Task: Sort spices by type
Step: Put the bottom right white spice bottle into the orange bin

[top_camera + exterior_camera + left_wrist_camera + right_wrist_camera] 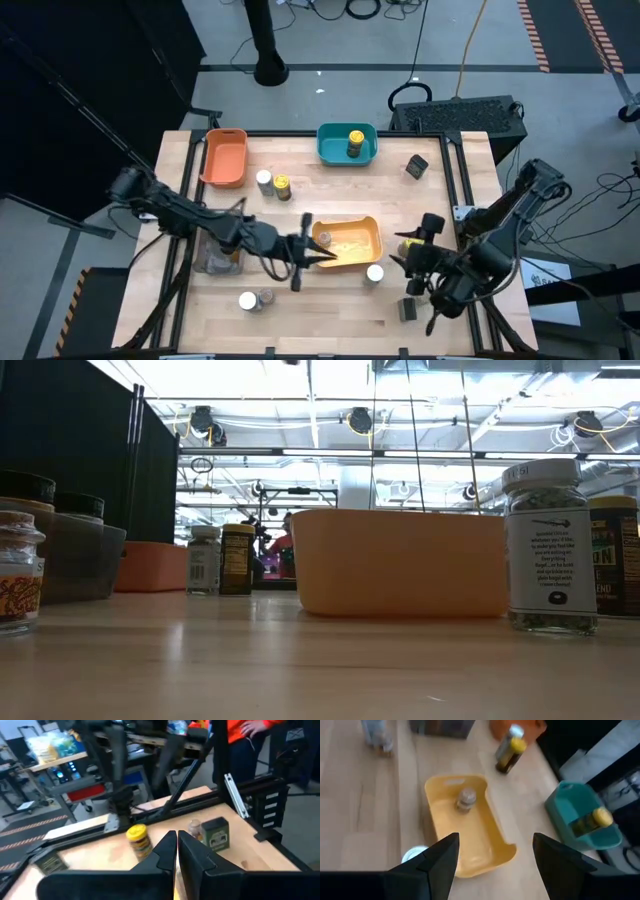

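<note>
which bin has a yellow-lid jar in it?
The teal bin at the table's far edge; a yellow-lid jar stands inside. The orange bin looks empty.

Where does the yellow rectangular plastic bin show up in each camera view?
High view: yellow rectangular plastic bin at table centre, by the shut left gripper.
Low view: bin wall fills mid-frame.
Left wrist view: not identifiable.
Right wrist view: bin ahead, between the open right gripper's fingers.
Shared landmark: teal bin.
</note>
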You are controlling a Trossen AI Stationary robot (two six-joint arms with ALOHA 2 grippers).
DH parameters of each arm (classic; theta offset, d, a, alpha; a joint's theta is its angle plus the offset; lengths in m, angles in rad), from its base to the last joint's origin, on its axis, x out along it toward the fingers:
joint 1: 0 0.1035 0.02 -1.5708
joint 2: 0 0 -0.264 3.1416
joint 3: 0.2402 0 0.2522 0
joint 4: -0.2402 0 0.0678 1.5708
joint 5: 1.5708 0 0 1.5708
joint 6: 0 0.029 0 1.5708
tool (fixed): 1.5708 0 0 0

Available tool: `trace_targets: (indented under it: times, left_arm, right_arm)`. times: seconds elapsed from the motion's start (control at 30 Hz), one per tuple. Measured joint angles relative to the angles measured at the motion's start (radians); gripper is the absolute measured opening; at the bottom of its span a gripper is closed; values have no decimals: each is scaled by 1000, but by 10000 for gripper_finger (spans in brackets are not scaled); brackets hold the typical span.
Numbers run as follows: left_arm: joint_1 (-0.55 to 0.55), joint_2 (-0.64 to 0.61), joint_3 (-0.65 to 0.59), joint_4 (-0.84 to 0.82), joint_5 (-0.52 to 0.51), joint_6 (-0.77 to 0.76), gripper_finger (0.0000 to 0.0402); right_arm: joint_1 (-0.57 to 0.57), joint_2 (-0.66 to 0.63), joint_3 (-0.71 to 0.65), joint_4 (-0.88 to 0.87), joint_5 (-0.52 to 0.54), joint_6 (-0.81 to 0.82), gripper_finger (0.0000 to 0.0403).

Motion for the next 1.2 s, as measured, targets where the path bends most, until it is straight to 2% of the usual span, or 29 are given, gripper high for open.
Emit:
trace_targets:
  times: [0.13, 0.37, 0.5, 0.7, 0.93, 1.03, 1.2]
  left_arm:
    - [0, 98, 84, -8, 37, 64, 25]
    - [19, 167, 152, -7, 45, 99, 25]
    - [23, 176, 152, -7, 65, 97, 25]
    - [19, 216, 152, -13, 163, 96, 28]
    - [19, 301, 150, 48, 161, 56, 87]
    - [13, 275, 151, -73, 143, 30, 105]
    - [-8, 185, 152, -462, 74, -99, 98]
  right_arm:
    - [20, -61, 0, 16, 94, -43, 238]
    - [29, -127, 0, 76, 230, -108, 238]
    - [28, -100, 0, 83, 242, -106, 238]
    - [28, -40, 0, 80, 243, -58, 238]
    - [28, -10, -1, 82, 248, -50, 238]
    - [28, -13, -1, 81, 248, -39, 238]
    - [31, -14, -1, 80, 248, -39, 238]
